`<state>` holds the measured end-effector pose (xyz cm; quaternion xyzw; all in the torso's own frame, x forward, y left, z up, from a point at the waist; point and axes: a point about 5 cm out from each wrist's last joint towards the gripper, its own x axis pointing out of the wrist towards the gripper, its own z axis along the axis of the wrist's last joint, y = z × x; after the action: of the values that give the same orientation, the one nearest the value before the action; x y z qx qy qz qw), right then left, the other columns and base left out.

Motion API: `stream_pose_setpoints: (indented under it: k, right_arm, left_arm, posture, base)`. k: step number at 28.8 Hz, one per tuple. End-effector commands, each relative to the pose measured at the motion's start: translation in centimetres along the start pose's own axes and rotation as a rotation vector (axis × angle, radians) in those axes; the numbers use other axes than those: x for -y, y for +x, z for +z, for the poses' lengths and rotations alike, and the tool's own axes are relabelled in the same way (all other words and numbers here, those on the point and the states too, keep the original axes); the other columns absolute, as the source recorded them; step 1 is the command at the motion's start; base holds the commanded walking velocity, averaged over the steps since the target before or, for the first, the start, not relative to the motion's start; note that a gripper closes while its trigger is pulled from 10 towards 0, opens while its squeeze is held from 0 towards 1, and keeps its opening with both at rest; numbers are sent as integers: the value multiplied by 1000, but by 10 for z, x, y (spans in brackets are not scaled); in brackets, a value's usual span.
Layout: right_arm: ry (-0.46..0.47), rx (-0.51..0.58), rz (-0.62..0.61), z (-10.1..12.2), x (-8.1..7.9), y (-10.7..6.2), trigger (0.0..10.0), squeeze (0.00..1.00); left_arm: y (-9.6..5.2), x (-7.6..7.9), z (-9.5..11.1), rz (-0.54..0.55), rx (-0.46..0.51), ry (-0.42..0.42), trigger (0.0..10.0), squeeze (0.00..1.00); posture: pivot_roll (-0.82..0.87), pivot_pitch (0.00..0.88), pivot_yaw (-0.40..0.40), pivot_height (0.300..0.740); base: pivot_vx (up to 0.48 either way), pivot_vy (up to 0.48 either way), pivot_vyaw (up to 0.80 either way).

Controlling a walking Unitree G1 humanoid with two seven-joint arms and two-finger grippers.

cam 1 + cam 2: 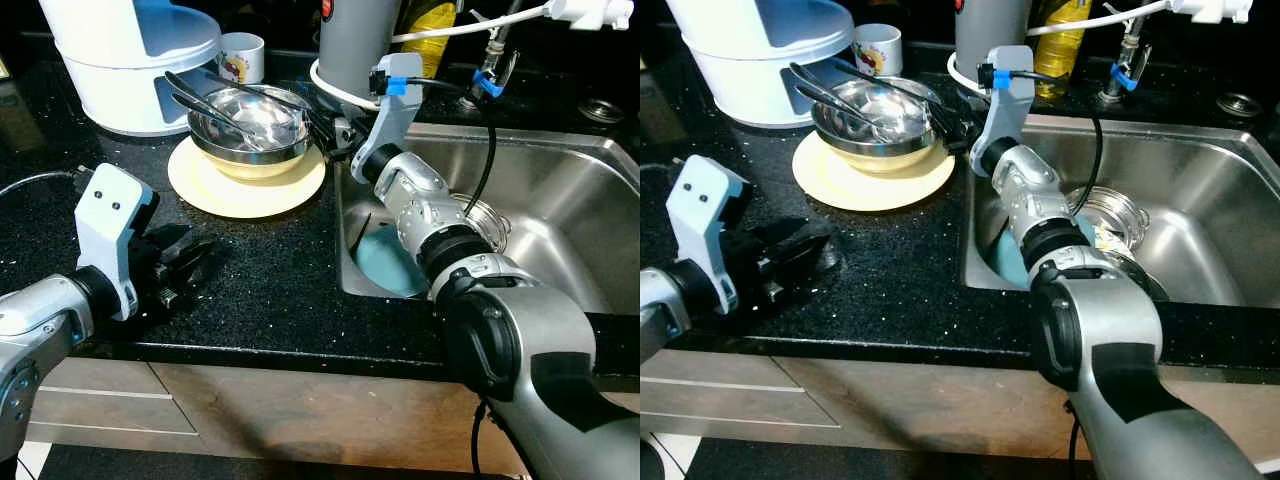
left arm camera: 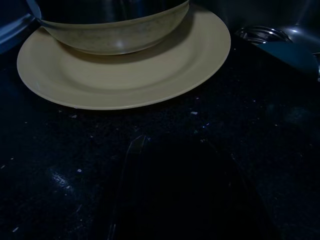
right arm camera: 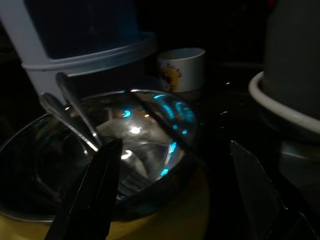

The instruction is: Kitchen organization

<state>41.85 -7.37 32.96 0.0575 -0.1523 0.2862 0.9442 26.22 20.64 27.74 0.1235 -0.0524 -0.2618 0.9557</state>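
Observation:
A steel bowl (image 1: 250,122) holding a metal fork and spoon sits in a yellowish bowl on a cream plate (image 1: 215,190), at the back of the black counter. My right gripper (image 1: 318,126) is at the bowl's right rim. It is open, with one finger (image 3: 95,195) over the bowl's inside and the other (image 3: 260,192) outside it, gripping nothing. My left gripper (image 1: 192,260) rests low on the counter, in front of and left of the plate (image 2: 125,75), pointing toward it.
A steel sink (image 1: 560,170) on the right holds a blue plate (image 1: 385,265) and a steel item (image 1: 487,222). Behind the bowl stand a white container (image 1: 130,60), a mug (image 1: 241,55), a grey cylinder (image 1: 355,40) and a yellow bottle (image 1: 432,25).

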Motion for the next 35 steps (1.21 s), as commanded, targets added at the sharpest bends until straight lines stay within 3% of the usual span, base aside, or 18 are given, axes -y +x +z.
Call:
stream_pose_setpoints:
  k: [1, 3, 4, 5, 6, 7, 28, 32, 35]
  right_arm:
    - [-2, -30, 8, -5, -2, 0, 10000, 0]
    - [-2, -34, -5, -5, -1, 0, 10000, 0]
    - [2, -37, -18, -5, 1, 0, 5765, 0]
    - [5, -39, -26, -5, 1, -1, 5765, 0]
    - [5, -41, -31, -5, 2, -1, 1569, 0]
    - [3, -43, -33, -5, 2, -1, 0, 0]
    - [51, -6, -20, 3, 2, 1, 0, 0]
    - [135, 59, 13, 14, 3, 2, 0, 0]
    - [147, 70, 20, 15, 3, 2, 0, 0]
  left_arm:
    - [-4, 1, 3, -2, -1, 15, 10000, 0]
    - [-4, 1, 3, -2, -1, 16, 10000, 0]
    - [-4, 1, 3, -2, -2, 16, 10000, 0]
    - [-4, 1, 3, -2, -2, 17, 10000, 0]
    - [-5, 1, 3, -3, -3, 17, 10000, 0]
    - [-5, 1, 3, -3, -3, 17, 10000, 0]
    - [-3, 0, 4, -10, -2, 17, 10000, 0]
    - [-3, 0, 4, -14, 5, 11, 10000, 0]
    - [-3, 0, 4, -16, 6, 9, 10000, 0]
  posture:
    - [203, 255, -59, 740]
    - [204, 253, -60, 740]
    - [203, 252, -59, 740]
    - [204, 253, -59, 740]
    - [204, 251, -59, 740]
    - [204, 251, -59, 740]
    - [203, 250, -54, 740]
    - [200, 249, -50, 740]
    - [200, 249, -50, 740]
  base:
    - [0, 0, 0]
    - [0, 0, 0]
    - [0, 0, 0]
    - [0, 0, 0]
    - [0, 0, 0]
    - [0, 0, 0]
    - [0, 0, 0]
    - [0, 0, 0]
    - [0, 0, 0]
